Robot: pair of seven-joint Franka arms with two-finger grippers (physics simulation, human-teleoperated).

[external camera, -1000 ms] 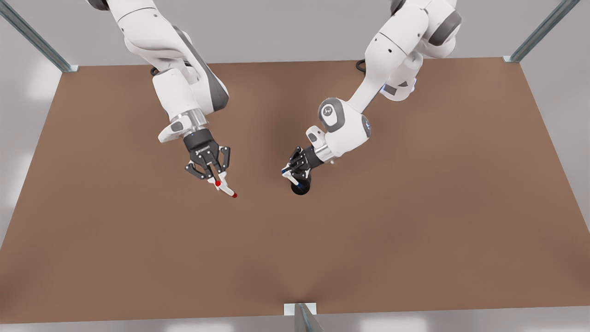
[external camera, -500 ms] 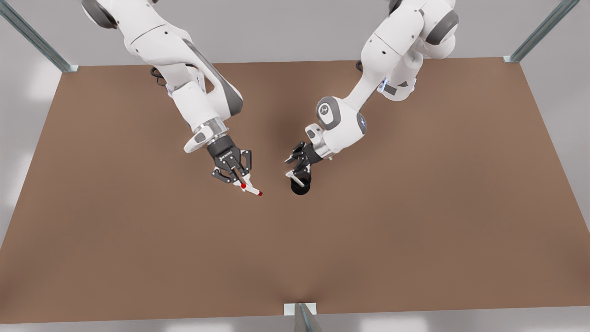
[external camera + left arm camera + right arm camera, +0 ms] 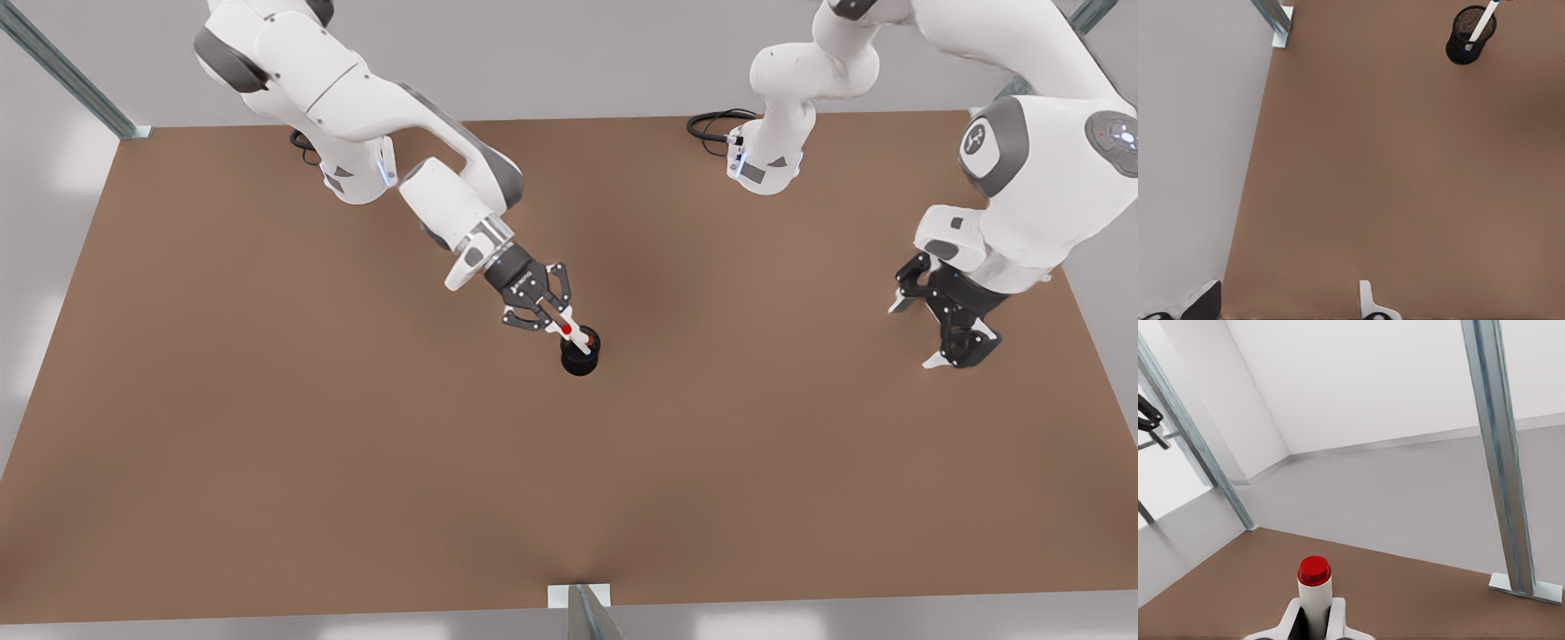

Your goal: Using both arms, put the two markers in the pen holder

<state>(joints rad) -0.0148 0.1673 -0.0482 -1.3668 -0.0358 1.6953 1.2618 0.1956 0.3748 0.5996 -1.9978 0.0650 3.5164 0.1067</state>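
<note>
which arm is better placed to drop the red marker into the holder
The right arm. Its hand grips the red-capped marker directly over the pen holder. The left hand hangs open far off; the blue marker stands in the holder.

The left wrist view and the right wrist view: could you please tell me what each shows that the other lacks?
Left wrist view alone: the small black mesh pen holder with a slim white marker barrel leaning in it, beyond the open left pincer.
Right wrist view alone: the red-capped white marker clamped in the right pincer.
Both: the brown tabletop and a metal frame post.
</note>
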